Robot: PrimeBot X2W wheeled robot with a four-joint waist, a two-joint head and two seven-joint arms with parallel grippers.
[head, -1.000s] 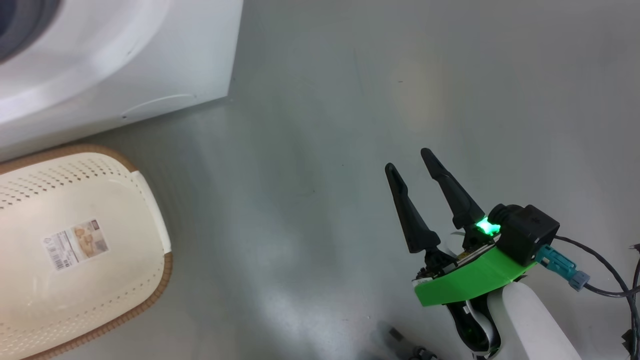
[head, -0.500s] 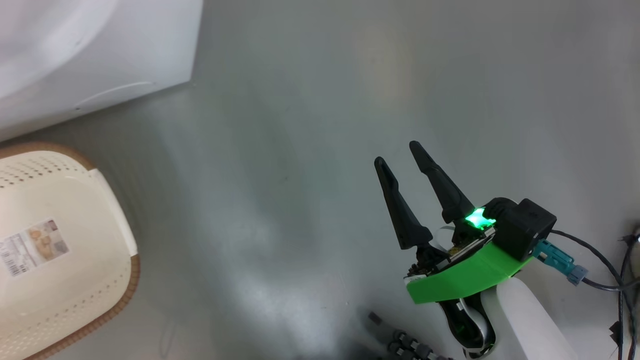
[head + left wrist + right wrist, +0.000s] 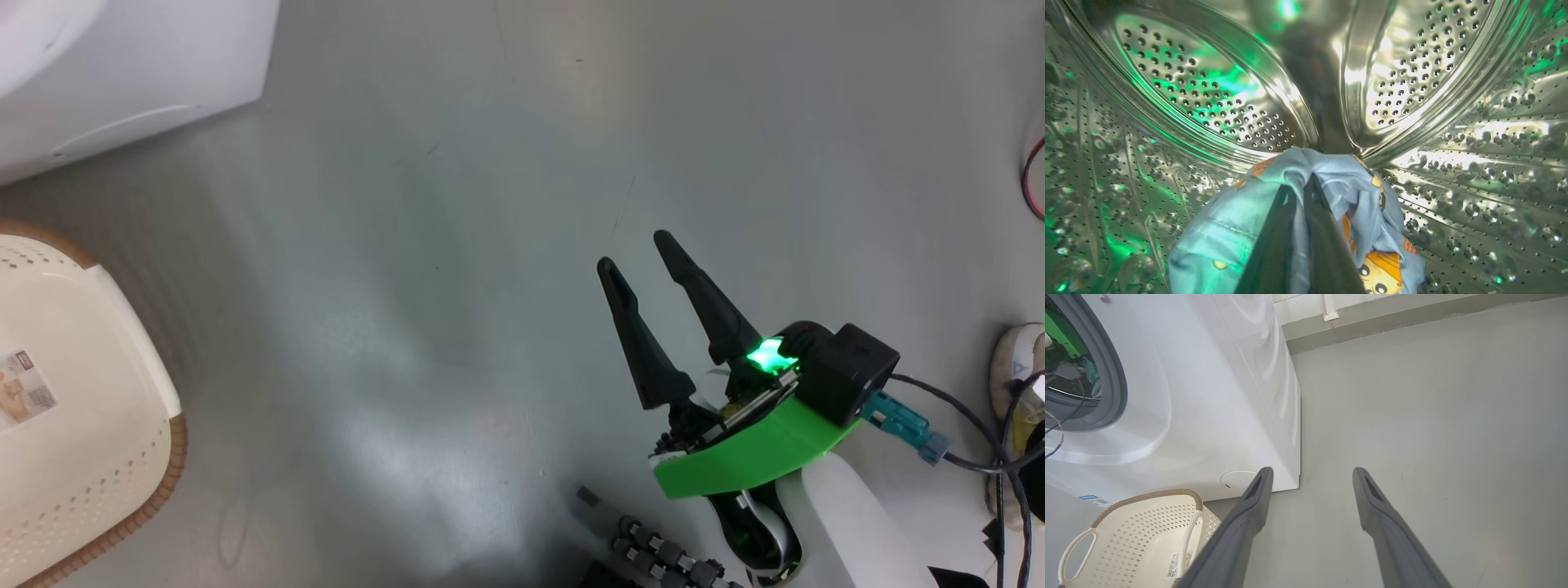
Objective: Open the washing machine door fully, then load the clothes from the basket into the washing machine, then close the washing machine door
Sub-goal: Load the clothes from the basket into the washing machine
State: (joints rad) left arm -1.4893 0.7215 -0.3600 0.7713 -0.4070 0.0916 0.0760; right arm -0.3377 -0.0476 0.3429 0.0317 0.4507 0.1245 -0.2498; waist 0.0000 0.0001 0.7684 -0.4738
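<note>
Inside the washing machine's perforated steel drum (image 3: 1208, 102), my left gripper (image 3: 1301, 183) is shut on the clothes (image 3: 1229, 232), a bundle of blue fabric with orange figures draped over both fingers above the drum's bottom. My right gripper (image 3: 633, 253) hangs open over bare floor, right of the basket (image 3: 73, 408), nothing between its fingers (image 3: 1249, 514). The cream basket (image 3: 1135, 535) stands on the floor before the white washing machine (image 3: 1208, 396), holding no cloth, just a label sticker. The grey gasket (image 3: 1114, 375) rings the opening, where my left arm's green part (image 3: 1061, 335) shows. The door is out of view.
Grey floor (image 3: 457, 245) stretches between the basket and my right arm. A person's shoe (image 3: 1012, 359) and dark cables (image 3: 971, 465) lie at the far right, a red cable (image 3: 1033, 180) above them. A wall base (image 3: 1412, 314) runs behind the machine.
The head camera has swung right, so the machine and basket slid toward the picture's left edge and a shoe came into view. My right gripper stays open and in much the same pose.
</note>
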